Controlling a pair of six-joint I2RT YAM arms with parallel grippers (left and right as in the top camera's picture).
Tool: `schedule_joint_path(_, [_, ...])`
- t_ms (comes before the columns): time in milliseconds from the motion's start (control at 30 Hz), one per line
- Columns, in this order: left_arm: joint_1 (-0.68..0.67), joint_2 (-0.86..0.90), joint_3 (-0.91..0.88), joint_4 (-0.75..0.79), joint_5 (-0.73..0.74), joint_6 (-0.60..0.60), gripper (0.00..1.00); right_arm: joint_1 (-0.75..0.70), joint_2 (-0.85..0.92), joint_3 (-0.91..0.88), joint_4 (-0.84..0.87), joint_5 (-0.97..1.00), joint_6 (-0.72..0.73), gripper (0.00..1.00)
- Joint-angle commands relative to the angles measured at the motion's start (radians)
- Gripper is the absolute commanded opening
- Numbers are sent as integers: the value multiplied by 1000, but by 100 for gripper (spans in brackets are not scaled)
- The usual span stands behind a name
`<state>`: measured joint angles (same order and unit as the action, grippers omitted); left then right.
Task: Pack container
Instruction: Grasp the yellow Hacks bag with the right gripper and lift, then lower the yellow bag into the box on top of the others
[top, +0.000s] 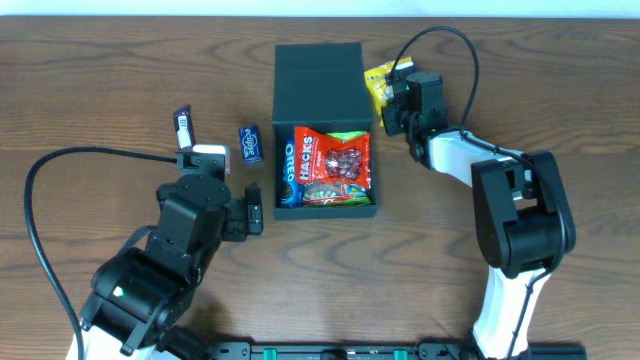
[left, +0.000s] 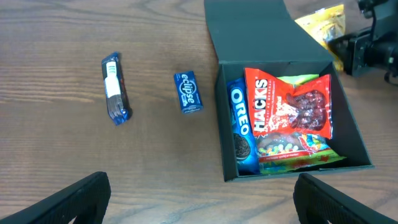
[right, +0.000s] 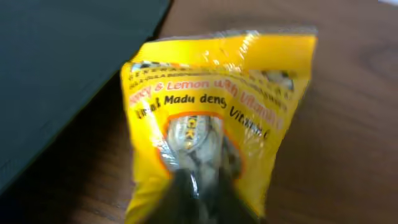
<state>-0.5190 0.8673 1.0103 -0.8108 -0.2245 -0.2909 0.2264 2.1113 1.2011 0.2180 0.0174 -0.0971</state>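
Ahead of the left gripper (top: 254, 210) and off to its left, a dark wrapped bar (left: 115, 96) and a small blue Eclipse box (left: 188, 92) lie apart on the surface (top: 120, 80), both unpacked. That gripper hangs high with its jaws spread wide and nothing between them. Just to its right sits the container (top: 318, 85), lid flap thrown back, already holding an Oreo pack (top: 290, 172) against its left wall and a red Hacks bag (top: 335, 155) over other sweets. Beyond the container's right edge, the right gripper (top: 393, 93) looks pinched shut on the near end of a yellow packet (right: 211, 124), with the lid beside it on its left. The step in hand seems to be carrying this packet in. The next move calls for swinging it leftward past the lid, over the open compartment, and letting go above the red bag.
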Motion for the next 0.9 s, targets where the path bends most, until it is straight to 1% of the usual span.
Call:
schedule_joint_path(0, [2, -6, 15, 0, -18, 6, 95, -9, 34, -16, -34, 8, -4, 1])
schedule_joint_path(167, [2, -6, 15, 0, -19, 6, 95, -10, -6, -16, -61, 8, -3, 1])
schedule_joint_path(300, [2, -6, 15, 0, -19, 6, 95, -10, -89, -16, -113, 47, -4, 1])
schedule_joint_path(467, [2, -6, 15, 0, -18, 6, 95, -10, -188, -16, -211, 158, -4, 1])
schedule_joint_path(600, [2, -6, 15, 0, -19, 6, 95, -9, -295, -16, -304, 156, -5, 1])
schedule_joint_path(700, [2, -6, 15, 0, -19, 6, 95, -9, -385, -16, -354, 61, -5, 1])
schedule_joint_path(867, [2, -7, 15, 8, -20, 7, 95, 5, -538, -16, -431, -249, -85, 1])
